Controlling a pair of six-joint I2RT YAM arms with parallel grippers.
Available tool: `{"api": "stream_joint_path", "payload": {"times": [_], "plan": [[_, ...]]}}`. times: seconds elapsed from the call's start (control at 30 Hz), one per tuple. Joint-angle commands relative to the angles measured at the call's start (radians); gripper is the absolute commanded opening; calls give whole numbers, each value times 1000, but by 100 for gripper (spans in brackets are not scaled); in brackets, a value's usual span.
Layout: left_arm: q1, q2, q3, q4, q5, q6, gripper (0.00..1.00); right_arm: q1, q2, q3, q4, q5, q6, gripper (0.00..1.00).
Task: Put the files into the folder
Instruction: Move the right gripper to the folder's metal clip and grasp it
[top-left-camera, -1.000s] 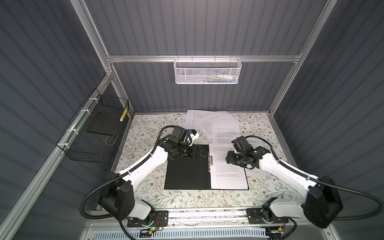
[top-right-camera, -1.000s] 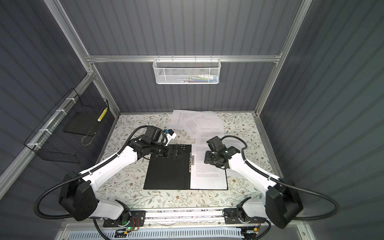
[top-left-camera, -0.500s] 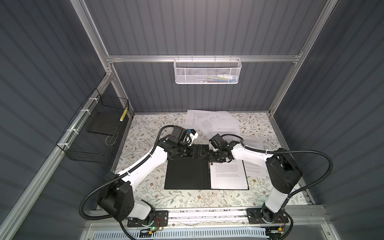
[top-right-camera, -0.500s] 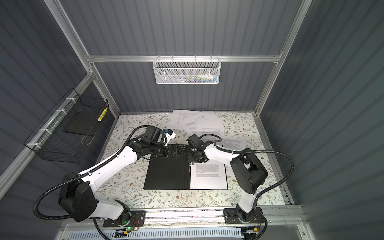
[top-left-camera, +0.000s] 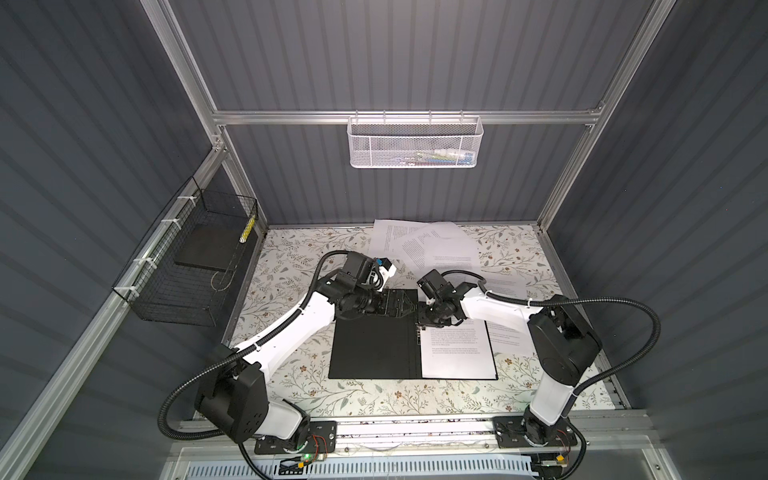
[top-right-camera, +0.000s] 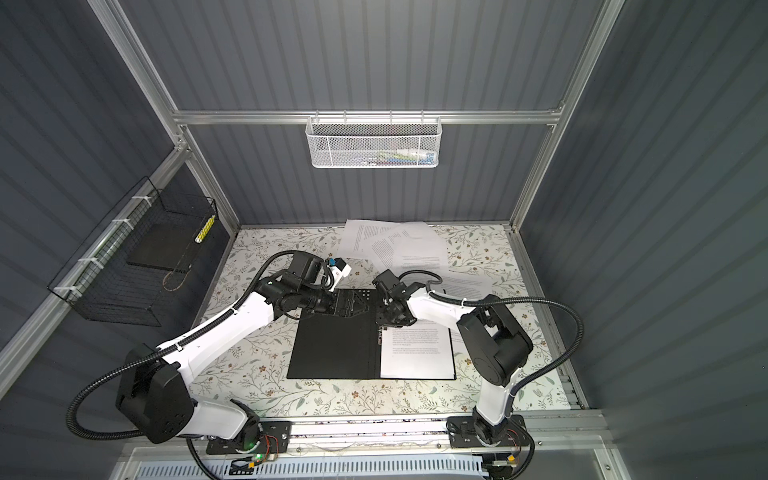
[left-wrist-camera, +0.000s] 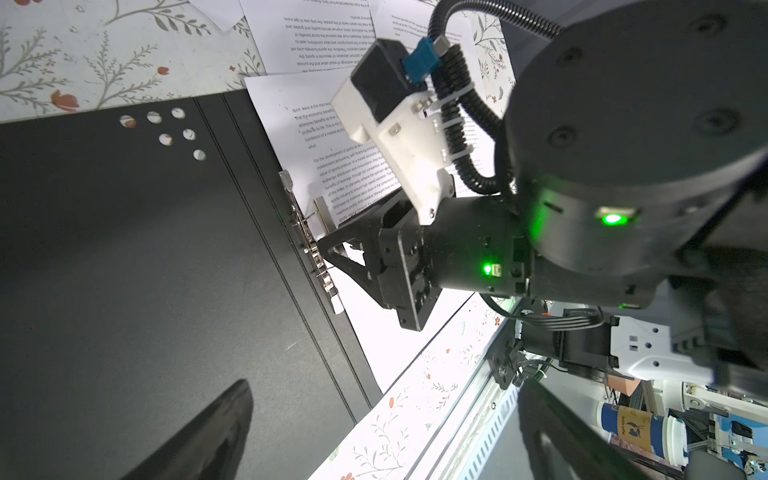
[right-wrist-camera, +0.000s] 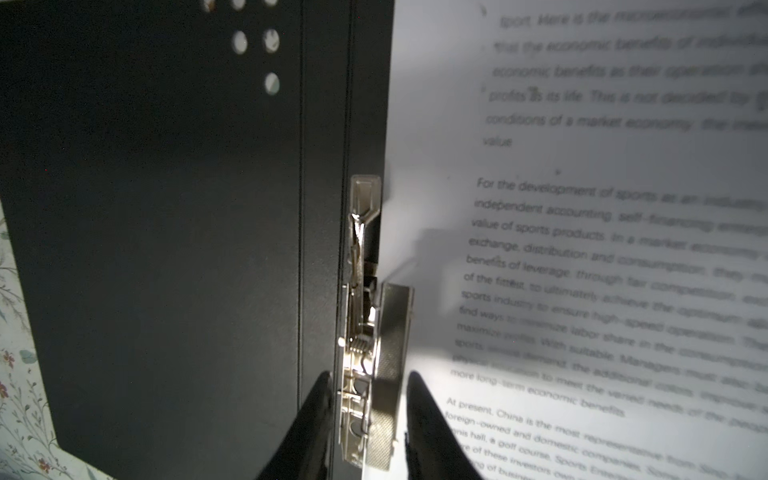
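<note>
- The right gripper (right-wrist-camera: 370, 376) stands astride the metal spine clip (right-wrist-camera: 365, 316) of the folder (top-left-camera: 374, 349), jaws narrowly apart. Whether they touch it is hard to tell.
- The left gripper (top-left-camera: 405, 306), jaws wide, sits over the folder's far edge.
- One sheet (top-left-camera: 457, 353) lies in the open folder; other files (top-left-camera: 424, 245) lie loose behind it.
- Floral table (top-left-camera: 291, 257), grey ribbed walls (top-left-camera: 415, 62).
</note>
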Motion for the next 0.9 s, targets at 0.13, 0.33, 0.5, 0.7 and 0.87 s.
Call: {"api": "stream_joint_path", "payload": {"times": [0.13,0.33,0.5,0.7,0.87], "plan": [[7,-19,2,-23,5,18,100,8,19,-10,-27,25,6,29],[7,-18,0,-24,4,17,100,9,27,-9,-26,24,8,24],[8,-21,1,-23,6,17,100,9,27,-10,-26,23,8,22],[9,-23,-1,-24,4,16,100,14,31,-9,-14,12,6,16],[9,-25,0,-24,3,15,100,29,36,20,2,-21,6,11]]}}
